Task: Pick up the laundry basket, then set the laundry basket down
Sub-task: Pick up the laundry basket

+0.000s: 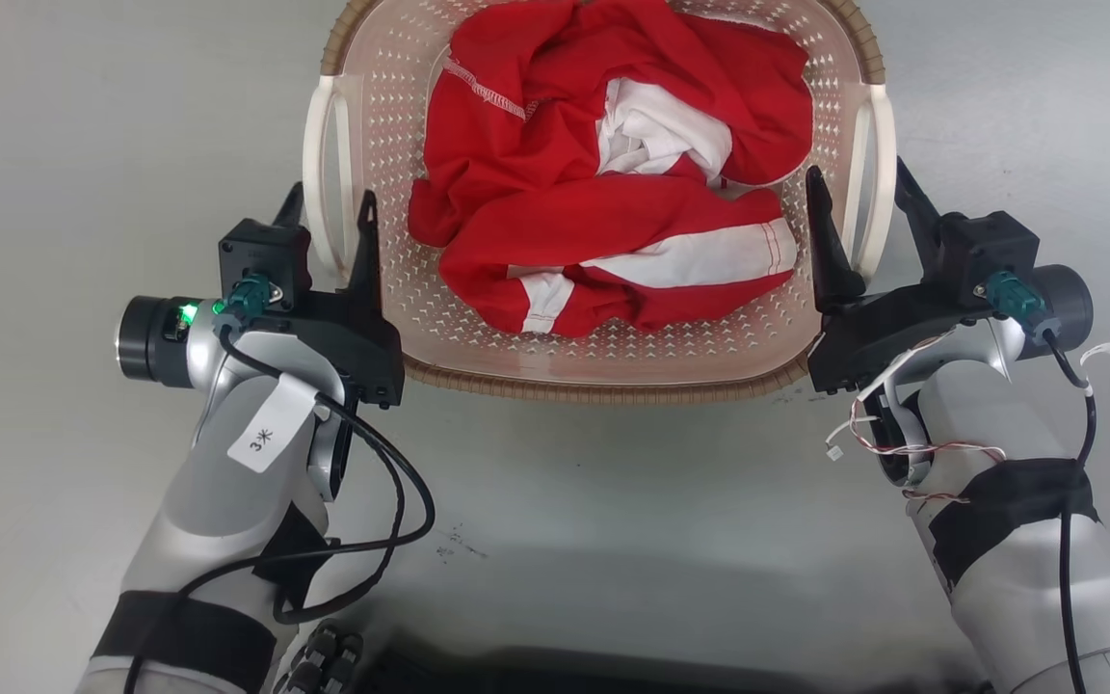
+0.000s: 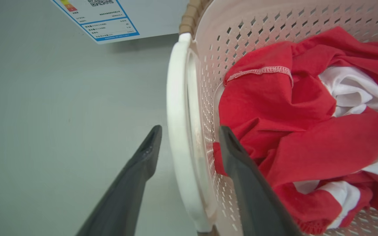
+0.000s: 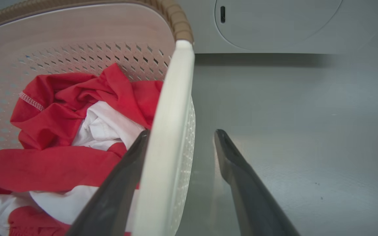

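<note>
The laundry basket point(image 1: 603, 390) is pale pink and perforated with a brown woven rim, and it rests on the grey floor, full of red and white clothes point(image 1: 613, 193). My left gripper point(image 1: 330, 198) is open, one finger on each side of the white left handle point(image 1: 319, 164). In the left wrist view that handle point(image 2: 177, 114) runs up between the fingers of the left gripper point(image 2: 190, 128), with gaps on both sides. My right gripper point(image 1: 858, 172) is open astride the right handle point(image 1: 883, 164). In the right wrist view the inner finger of the right gripper point(image 3: 183, 131) lies against the handle point(image 3: 172, 98), while the outer one stands apart.
A white washer front point(image 3: 274, 23) with a round door stands beyond the basket, and its energy label point(image 2: 103, 19) appears in the left wrist view. Bare grey floor point(image 1: 83, 145) spreads on both sides and toward me.
</note>
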`<state>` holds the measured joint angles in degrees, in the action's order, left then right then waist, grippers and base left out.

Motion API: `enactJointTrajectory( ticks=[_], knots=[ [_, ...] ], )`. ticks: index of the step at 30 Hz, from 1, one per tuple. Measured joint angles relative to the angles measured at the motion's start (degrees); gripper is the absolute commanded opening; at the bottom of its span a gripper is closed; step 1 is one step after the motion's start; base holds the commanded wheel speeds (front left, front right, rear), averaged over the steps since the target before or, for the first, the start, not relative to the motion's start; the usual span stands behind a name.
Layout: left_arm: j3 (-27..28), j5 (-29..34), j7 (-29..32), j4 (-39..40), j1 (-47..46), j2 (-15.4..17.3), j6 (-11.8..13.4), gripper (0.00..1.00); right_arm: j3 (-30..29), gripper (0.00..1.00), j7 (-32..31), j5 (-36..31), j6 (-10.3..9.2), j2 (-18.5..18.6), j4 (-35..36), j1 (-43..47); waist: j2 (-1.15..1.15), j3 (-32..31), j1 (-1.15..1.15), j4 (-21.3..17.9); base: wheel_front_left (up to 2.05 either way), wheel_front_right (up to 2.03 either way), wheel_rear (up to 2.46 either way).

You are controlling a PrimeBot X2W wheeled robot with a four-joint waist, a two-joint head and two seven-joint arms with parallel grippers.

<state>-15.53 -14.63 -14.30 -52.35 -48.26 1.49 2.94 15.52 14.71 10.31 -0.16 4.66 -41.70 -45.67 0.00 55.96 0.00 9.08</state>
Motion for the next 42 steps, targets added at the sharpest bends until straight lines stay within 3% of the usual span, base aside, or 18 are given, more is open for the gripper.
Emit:
enactJointTrajectory(
  ticks=[1, 3, 4, 5, 6, 7, 24, 42],
  knots=[
    [-0.2, -0.3, 0.0, -0.3, -0.1, 0.0, -0.2, 0.52, 0.1, 0.84, 0.0, 0.0, 0.00, 0.0, -0.3, -0.1, 0.00, 0.0, 0.00, 0.0, 0.00, 0.00, 0.00],
    [-0.9, -1.2, 0.0, -0.8, -0.5, 0.0, -0.5, 0.38, 0.2, 0.64, 0.0, 0.2, 0.01, 0.0, -0.8, -0.6, 0.00, 0.1, 0.00, -0.1, 0.00, 0.00, 0.00],
    [-1.2, -2.0, 0.0, -1.0, -0.7, 0.1, -0.5, 0.28, 0.3, 0.41, 0.0, 0.3, 0.01, -0.2, -0.9, -0.8, 0.00, 0.1, 0.00, -0.2, 0.00, 0.00, 0.00],
    [-1.6, -2.5, 0.0, -1.1, -0.8, 0.1, -0.5, 0.07, 0.4, 0.29, 0.0, 0.3, 0.01, -0.3, -1.1, -1.0, 0.00, 0.1, 0.00, -0.2, 0.00, 0.00, 0.00],
    [-1.9, -3.0, 0.0, -1.3, -0.8, 0.0, -0.7, 0.00, 0.4, 0.13, 0.0, 0.4, -0.04, -0.5, -1.3, -1.1, 0.00, 0.1, 0.00, -0.3, 0.00, 0.00, 0.00],
    [-2.2, -3.4, 0.0, -1.4, -0.8, -0.1, -1.0, 0.00, 0.3, 0.00, 0.0, 0.7, -0.32, -0.7, -1.5, -1.2, 0.00, 0.1, 0.00, -0.3, 0.00, 0.00, 0.00],
    [-6.8, -7.7, -0.2, -4.5, -1.2, -0.5, -1.0, 0.00, 0.9, 0.00, 0.0, 4.0, -0.93, -0.6, -5.7, -1.9, 0.00, -2.6, 0.00, -0.8, 0.00, 0.00, 0.00],
    [-9.7, -10.6, -0.2, -10.7, 2.0, -0.5, -1.0, 0.00, 9.2, 0.00, 0.0, 15.3, -2.43, -0.7, -10.0, 3.4, 0.00, -13.8, 0.00, -1.8, 0.00, 0.00, 0.00]
  ],
)
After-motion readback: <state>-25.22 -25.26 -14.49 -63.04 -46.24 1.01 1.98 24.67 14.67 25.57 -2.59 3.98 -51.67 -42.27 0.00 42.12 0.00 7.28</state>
